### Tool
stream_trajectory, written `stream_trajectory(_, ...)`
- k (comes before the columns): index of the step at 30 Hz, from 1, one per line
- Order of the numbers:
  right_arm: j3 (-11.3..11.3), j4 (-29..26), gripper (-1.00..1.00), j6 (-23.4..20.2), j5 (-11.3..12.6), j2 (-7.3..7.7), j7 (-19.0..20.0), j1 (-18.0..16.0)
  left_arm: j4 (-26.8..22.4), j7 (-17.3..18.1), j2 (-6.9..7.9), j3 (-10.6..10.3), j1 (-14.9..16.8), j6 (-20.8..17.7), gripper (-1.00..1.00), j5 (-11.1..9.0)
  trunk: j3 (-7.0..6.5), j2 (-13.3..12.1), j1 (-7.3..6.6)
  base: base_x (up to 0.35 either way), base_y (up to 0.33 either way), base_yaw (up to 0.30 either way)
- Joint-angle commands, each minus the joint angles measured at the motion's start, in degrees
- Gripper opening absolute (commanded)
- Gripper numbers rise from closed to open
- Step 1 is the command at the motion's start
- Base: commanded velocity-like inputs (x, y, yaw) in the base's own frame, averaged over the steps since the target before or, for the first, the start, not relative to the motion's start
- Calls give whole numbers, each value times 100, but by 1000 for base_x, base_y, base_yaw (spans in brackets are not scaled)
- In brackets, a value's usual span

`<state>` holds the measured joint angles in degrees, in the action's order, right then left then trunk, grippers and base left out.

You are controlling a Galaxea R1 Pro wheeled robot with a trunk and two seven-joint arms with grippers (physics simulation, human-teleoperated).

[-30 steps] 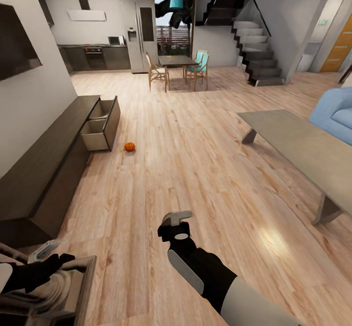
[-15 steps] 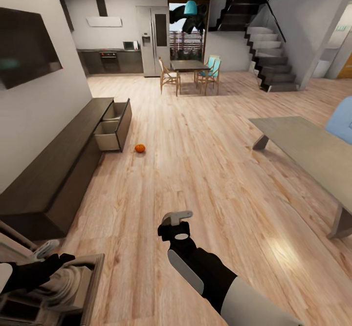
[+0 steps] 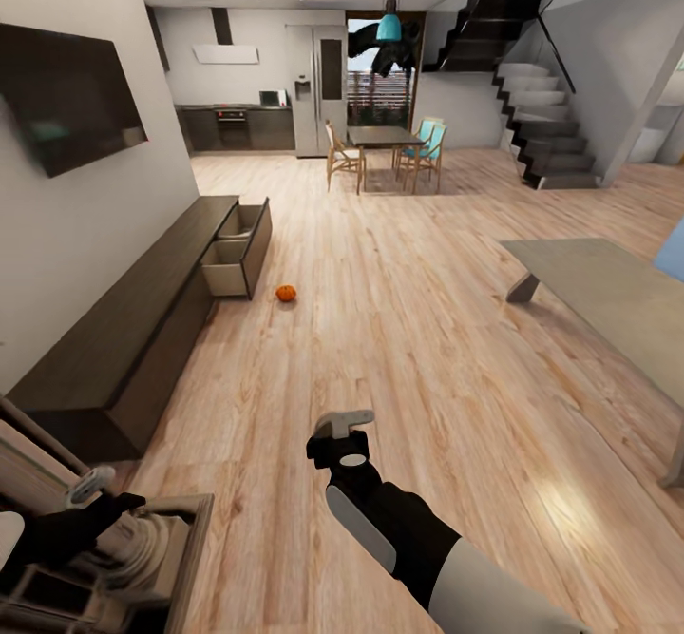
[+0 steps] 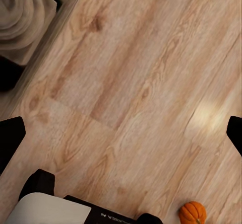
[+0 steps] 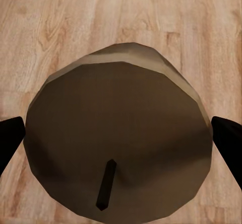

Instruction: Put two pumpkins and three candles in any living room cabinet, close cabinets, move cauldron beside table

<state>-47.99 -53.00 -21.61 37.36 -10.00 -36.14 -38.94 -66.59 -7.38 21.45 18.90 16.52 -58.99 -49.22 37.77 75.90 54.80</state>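
One orange pumpkin [image 3: 286,293] lies on the wood floor just off the end of the dark-brown cabinet [image 3: 123,349], whose two far drawers [image 3: 233,259] stand pulled out. My right gripper [image 3: 342,430] hangs low over the floor, shut on a brownish-grey candle [image 5: 121,133] with a dark wick, its fingers [image 5: 10,136] against the candle's sides. My left gripper [image 3: 90,496] is open and holds nothing. The left wrist view has a pumpkin [image 4: 192,212] on the floor; I cannot tell whether it is the same one. The glossy grey table [image 3: 608,287] stands at right. The cauldron is out of view.
A dark TV [image 3: 71,92] hangs above the cabinet. Far back are a dining table with chairs [image 3: 385,140], the kitchen and a staircase [image 3: 551,130]. A blue sofa edge [image 3: 674,259] peeks past the table. A carved, framed object sits under the left arm. Wide wood floor lies between cabinet and table.
The whole picture has slid to the right and down, so the camera has turned. Both arms keep their pose, and the pumpkin and drawers stay as they were.
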Motion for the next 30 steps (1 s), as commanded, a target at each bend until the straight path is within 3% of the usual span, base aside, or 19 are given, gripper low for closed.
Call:
stream_trajectory(1,0,0,-100,-1,-3,0,-1,0,2,0,0,0,0,1,100,0,-6,0,0,143,0,12)
stream_trajectory(30,0,-3,-100,8,7,0,10,0,0,-3,-70,-3,0,1,100,0,-17,0,0,308,35,-38)
